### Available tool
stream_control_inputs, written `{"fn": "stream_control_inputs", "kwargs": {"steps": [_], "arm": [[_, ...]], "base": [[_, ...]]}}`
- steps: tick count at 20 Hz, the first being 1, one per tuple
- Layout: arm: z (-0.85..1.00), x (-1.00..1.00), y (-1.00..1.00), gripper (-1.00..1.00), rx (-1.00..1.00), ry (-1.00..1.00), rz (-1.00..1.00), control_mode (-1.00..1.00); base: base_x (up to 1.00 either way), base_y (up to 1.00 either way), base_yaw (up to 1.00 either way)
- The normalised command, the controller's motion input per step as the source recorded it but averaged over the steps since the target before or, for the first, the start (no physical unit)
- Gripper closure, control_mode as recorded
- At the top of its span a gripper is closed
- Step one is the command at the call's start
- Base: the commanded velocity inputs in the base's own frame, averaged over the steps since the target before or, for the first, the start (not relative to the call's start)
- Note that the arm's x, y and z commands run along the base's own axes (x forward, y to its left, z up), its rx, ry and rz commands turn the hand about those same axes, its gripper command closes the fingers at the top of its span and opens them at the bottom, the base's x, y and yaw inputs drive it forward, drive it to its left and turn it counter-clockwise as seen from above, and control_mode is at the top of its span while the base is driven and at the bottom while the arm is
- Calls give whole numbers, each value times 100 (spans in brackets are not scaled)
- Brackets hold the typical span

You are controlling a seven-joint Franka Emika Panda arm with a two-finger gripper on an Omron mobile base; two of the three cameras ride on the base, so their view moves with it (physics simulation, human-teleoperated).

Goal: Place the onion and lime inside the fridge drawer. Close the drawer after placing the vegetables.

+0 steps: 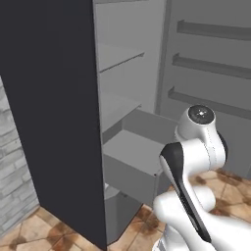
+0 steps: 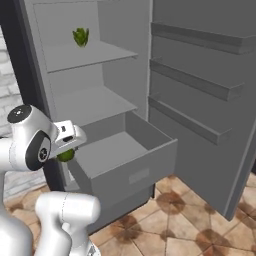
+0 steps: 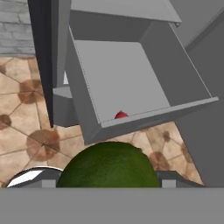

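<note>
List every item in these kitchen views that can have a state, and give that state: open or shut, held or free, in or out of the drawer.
fridge drawer: pulled open
onion: inside the drawer, against its front panel
lime: held, outside the drawer
gripper: shut on the lime
fridge door: open
leafy green item: resting on the top shelf

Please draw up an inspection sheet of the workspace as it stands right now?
Surface: brown tiled floor, bare where seen.
Job's things: fridge drawer pulled open; onion inside, against its front wall; lime held short of the drawer.
Clutter: leafy green item on the upper fridge shelf.
Tool: tool shut on the lime, left of the drawer.
Cables: nothing seen.
Surroundings: fridge door open with bare door shelves; grey brick wall.
</note>
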Motion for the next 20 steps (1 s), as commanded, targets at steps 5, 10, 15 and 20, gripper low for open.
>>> {"fn": "stream_control_inputs", "kwargs": {"steps": [5, 10, 15, 20], "arm": [[0, 0, 0, 100, 0, 0, 0, 100], [0, 0, 0, 100, 0, 0, 0, 100], [0, 38, 0, 100, 0, 1, -2, -100], [-11, 96, 0, 100, 0, 19, 0, -100]], "base": [[48, 0, -11], [28, 0, -6], [5, 0, -1], [0, 0, 0]]}}
